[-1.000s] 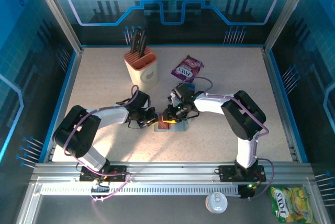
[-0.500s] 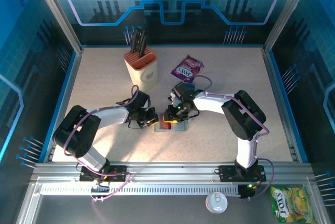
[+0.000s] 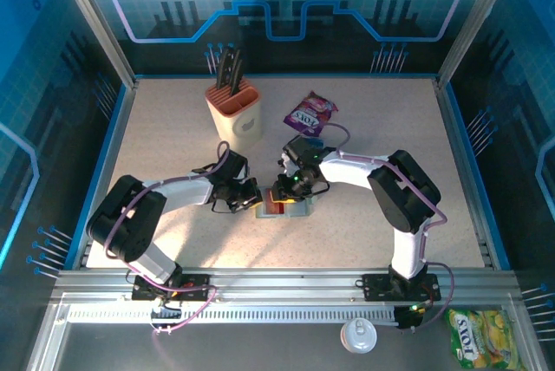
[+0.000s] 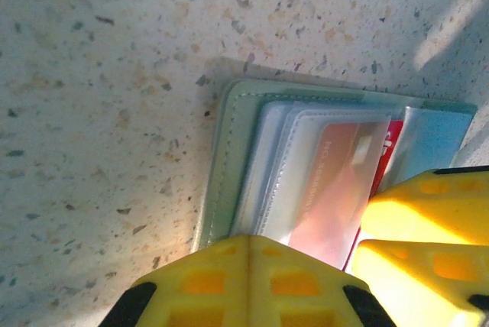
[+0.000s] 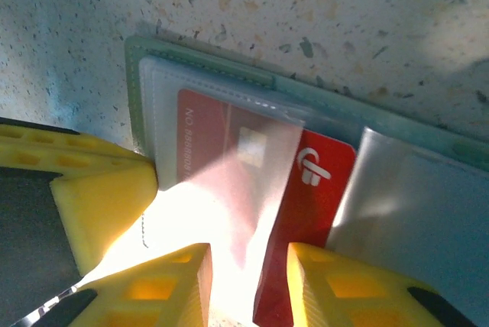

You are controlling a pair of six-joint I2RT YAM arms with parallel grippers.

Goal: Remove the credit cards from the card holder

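Two-arm station, seen from above and from both wrists. The card holder (image 3: pixel 297 209) lies open near the middle of the table (image 3: pixel 173 137), with the two arms meeting over it. The left gripper (image 4: pixel 248 254) has its fingers pressed together, most likely pinching something thin, its tip at the holder's near edge over the clear sleeves. The right gripper (image 5: pixel 248 285) has its fingers part-way apart astride the lower edge of a red card (image 5: pixel 313 197) that juts out of a sleeve; whether they pinch it cannot be told.

A knife block (image 3: pixel 236 113) and a purple snack packet (image 3: pixel 310 113) stand well behind, apart from the holder. Bare table lies to either side and in front, bounded by a blue rim.

The card bears a white logo, a chip and a line beginning "NO". The packet's lettering reads like "FOX'S".
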